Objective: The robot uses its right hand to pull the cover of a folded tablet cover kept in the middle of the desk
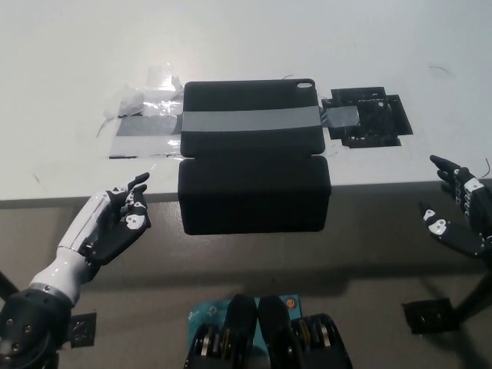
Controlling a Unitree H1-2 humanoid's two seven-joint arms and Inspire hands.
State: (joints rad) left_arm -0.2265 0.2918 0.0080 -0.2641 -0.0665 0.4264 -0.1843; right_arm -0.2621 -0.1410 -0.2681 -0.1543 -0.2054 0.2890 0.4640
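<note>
Tablet cover (252,157) lies in the middle of the white desk (69,69), close to its near edge. Its black front flap (254,193) is opened toward the robot and hangs out over the near edge of the desk. The back part lies flat on the desk, and a grey tape strip (246,121) runs across it from left to right.

Nearest, below the desk edge at the left, the white left hand (115,224) rests with its fingers loosely spread and holds nothing. At the right side, also below the edge, the black right hand (460,214) has its fingers apart and is empty, well apart from the flap.

Farther, crumpled clear tape (142,100) sticks to the desk left of the cover. Black tape is stuck just right of it.
</note>
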